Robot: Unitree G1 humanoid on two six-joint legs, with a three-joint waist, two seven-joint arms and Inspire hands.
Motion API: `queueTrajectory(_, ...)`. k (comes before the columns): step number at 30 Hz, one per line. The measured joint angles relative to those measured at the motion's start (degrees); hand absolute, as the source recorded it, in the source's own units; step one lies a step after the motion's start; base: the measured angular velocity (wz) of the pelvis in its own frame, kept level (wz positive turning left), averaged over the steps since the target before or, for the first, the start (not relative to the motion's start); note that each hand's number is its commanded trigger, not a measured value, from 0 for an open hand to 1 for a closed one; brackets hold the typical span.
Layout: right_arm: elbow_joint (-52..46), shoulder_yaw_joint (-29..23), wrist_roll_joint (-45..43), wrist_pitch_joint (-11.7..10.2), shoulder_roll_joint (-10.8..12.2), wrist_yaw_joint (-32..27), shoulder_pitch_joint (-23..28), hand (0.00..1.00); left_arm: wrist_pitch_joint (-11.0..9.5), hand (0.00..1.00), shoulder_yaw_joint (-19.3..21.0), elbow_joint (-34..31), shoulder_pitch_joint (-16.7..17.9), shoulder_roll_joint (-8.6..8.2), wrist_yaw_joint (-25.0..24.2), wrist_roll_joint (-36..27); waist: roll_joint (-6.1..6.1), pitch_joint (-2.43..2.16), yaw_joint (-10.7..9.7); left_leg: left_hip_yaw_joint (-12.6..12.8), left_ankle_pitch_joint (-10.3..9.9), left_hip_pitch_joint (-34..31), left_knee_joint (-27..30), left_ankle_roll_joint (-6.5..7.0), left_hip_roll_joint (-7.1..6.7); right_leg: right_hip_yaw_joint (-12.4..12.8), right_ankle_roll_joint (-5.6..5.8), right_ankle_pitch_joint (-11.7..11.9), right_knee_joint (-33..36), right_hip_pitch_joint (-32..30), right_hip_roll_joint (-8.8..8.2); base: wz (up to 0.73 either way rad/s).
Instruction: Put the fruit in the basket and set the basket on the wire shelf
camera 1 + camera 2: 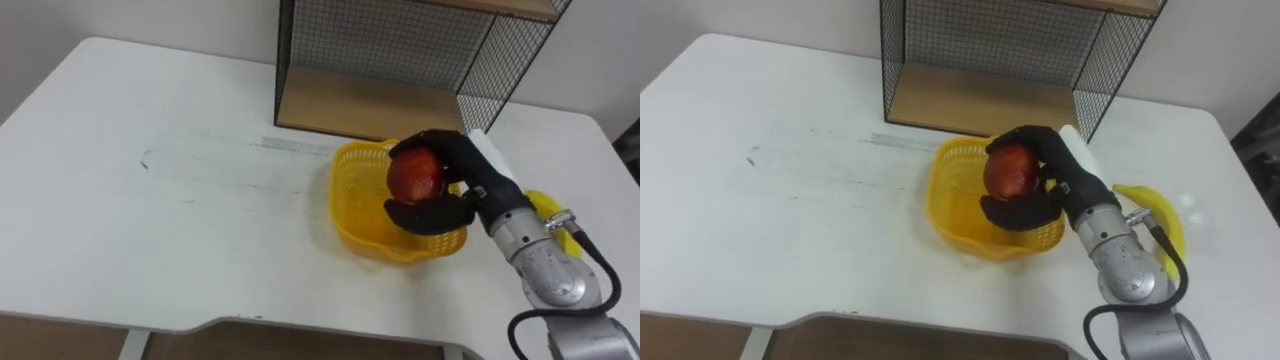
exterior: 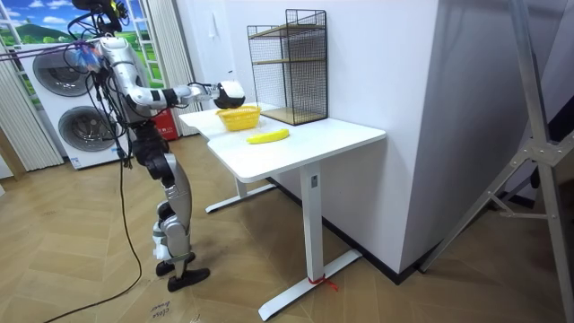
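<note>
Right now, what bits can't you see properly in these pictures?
- Inside the basket, eye views: the right hand and the apple it grips cover the middle; other fruit there cannot be told.
- The banana, eye views: the forearm hides part.
- The wire shelf, eye views: top cut by the upper edge.
- Room view: the apple's height over the basket is too small to tell.

Head eyes overlook the table (image 1: 150, 230); room camera stands far.
</note>
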Motion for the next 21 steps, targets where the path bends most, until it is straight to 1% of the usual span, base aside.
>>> queueTrajectory(1,0.0,0.44,-0.01,0.0,0.11,0.16,0.0,1.0,0.0,0.0,-0.2,0.43,-0.18,0.01,0.0,0.0,0.0,0.01,-0.05,-0.17,0.0,-0.06,0.0,0.01,-0.02,-0.2,0.0,0.0,0.0,0.0,-0.03,0.07)
queueTrajectory(2,0.0,0.82,0.0,0.0,0.13,0.37,0.0,0.83,0.0,0.0,-0.57,0.73,-0.37,0.04,0.01,0.0,0.0,0.02,-0.06,-0.32,0.01,-0.11,0.0,0.01,-0.02,-0.35,0.0,0.0,0.0,0.0,-0.04,0.07)
queueTrajectory(3,0.0,0.95,-0.01,0.0,0.17,0.4,0.0,0.6,-0.02,0.0,-0.63,0.73,-0.41,0.03,0.01,0.0,0.0,0.02,-0.07,-0.4,0.01,-0.14,0.01,0.01,-0.02,-0.42,0.0,0.0,-0.01,0.0,-0.04,0.08)
queueTrajectory(4,0.0,1.0,0.0,0.0,0.3,0.42,0.0,0.21,-0.05,0.0,-0.66,0.72,-0.53,0.03,0.01,0.0,-0.01,0.02,-0.15,-0.69,0.01,-0.24,0.03,0.01,-0.04,-0.67,0.0,0.0,-0.01,0.0,-0.07,0.09)
queueTrajectory(5,0.0,0.99,0.0,0.0,0.3,0.42,0.0,0.12,-0.07,0.0,-0.67,0.72,-0.61,0.04,0.01,0.0,0.0,0.02,-0.17,-0.9,0.01,-0.33,0.06,0.02,-0.05,-0.75,0.0,0.0,-0.01,-0.05,-0.07,0.08)
queueTrajectory(6,0.0,0.99,0.0,0.0,0.3,0.42,0.0,0.0,-0.07,0.0,-0.67,0.71,-0.67,0.04,0.01,0.0,0.0,0.02,-0.17,-0.94,0.01,-0.41,0.08,0.02,-0.05,-0.76,0.0,0.0,-0.02,-0.11,-0.06,0.04)
queueTrajectory(15,0.0,0.98,0.03,0.02,0.3,0.39,0.0,0.0,-0.06,0.0,-0.68,0.71,-0.8,0.06,0.01,0.0,0.17,0.03,-0.21,-0.97,0.01,-0.86,0.2,0.03,-0.05,-0.77,0.0,0.0,-0.01,-0.5,-0.08,0.0)
queueTrajectory(21,0.0,0.98,0.06,0.02,0.3,0.35,0.0,0.0,-0.04,0.0,-0.67,0.71,-0.79,0.06,0.31,0.0,0.44,-0.14,-0.27,-0.89,0.02,-0.84,0.19,0.03,-0.05,-0.71,0.0,0.0,0.0,-0.54,-0.09,0.0)
